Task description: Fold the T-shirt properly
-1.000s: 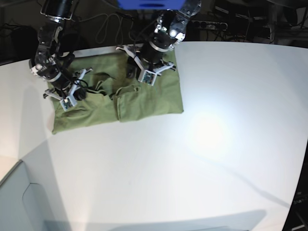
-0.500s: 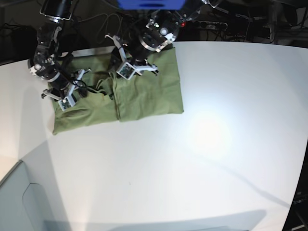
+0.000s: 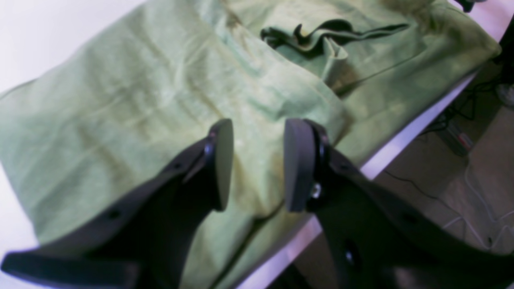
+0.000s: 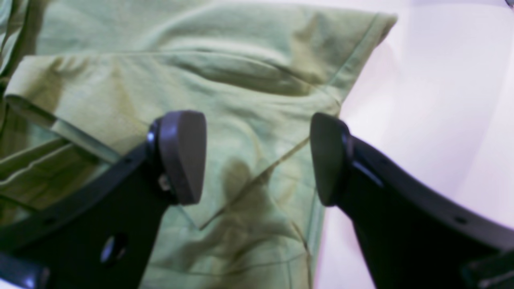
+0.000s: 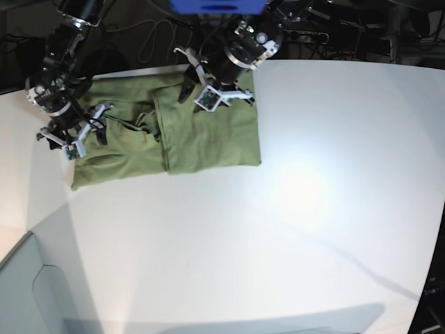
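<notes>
On the left of the base view my right gripper (image 5: 76, 136) hangs wide and empty over the sleeve end of the T-shirt (image 5: 208, 142), which lies half folded at the table's (image 5: 313, 209) far edge. My left gripper (image 3: 257, 164), half parted and holding nothing, hovers over the folded panel, probably ready to pinch its edge.

Both black arms carry white brackets; each end effector (image 4: 257, 158) has rounded grey-brown pads (image 4: 182, 154).
</notes>
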